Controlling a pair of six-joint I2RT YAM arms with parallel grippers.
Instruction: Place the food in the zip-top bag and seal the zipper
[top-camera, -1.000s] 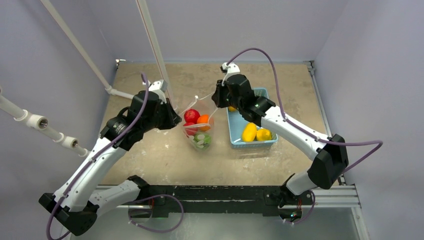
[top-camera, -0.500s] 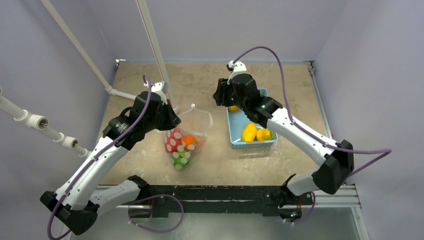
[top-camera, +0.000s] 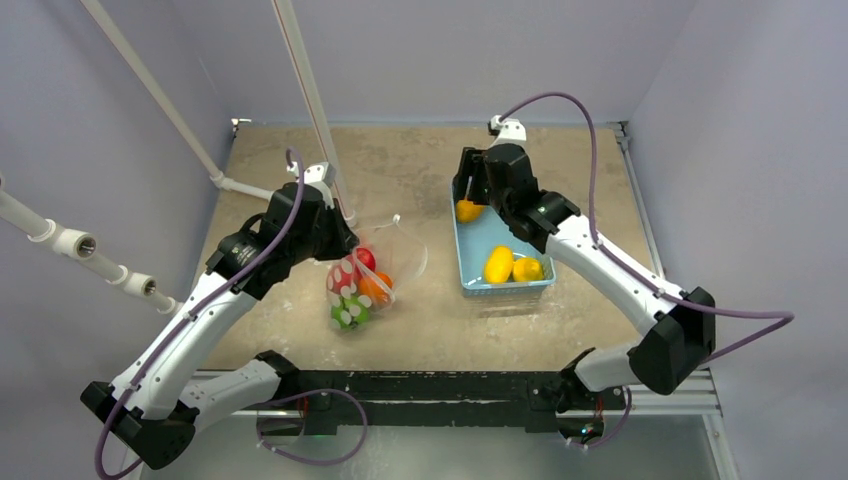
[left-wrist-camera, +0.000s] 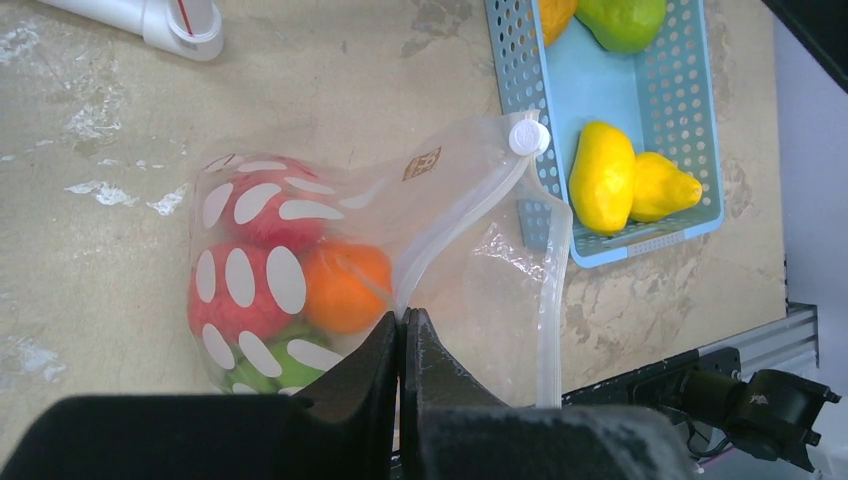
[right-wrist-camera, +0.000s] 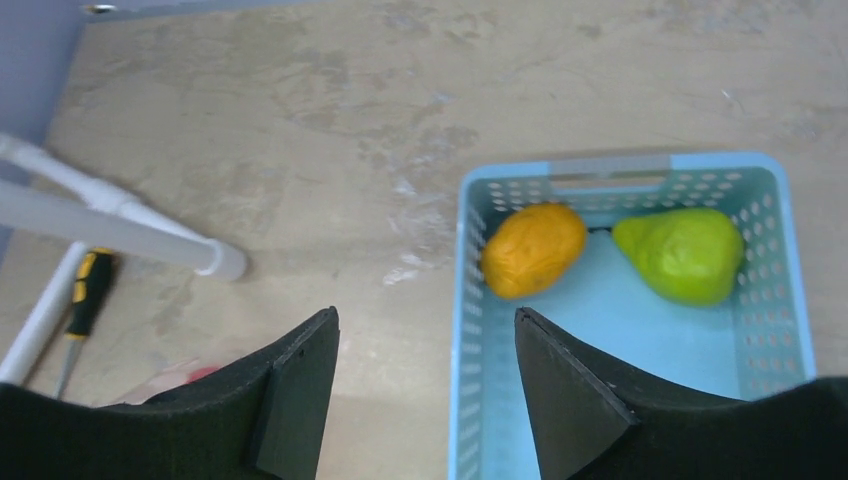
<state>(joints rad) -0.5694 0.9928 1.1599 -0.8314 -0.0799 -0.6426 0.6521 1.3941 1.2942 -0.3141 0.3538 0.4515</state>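
Pale lavender walls (top-camera: 450, 50), scuffed beige tabletop (top-camera: 400, 160)

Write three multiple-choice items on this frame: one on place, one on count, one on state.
1. In the top view, where does the light-blue basket sit relative to the zip-top bag?
A) to its right
B) to its left
C) underneath it

2. How many fruits lie in the basket?
A) two
B) four
C) six

3. The right gripper is
A) shut on a yellow fruit
B) shut on the bag's mouth
C) open and empty over the basket

Key:
1 A: in the top view the bag lies left of the basket's wall.
2 B: the left wrist view shows an orange fruit, a green one and two yellow ones.
3 C: its jaws stand apart with nothing between them.
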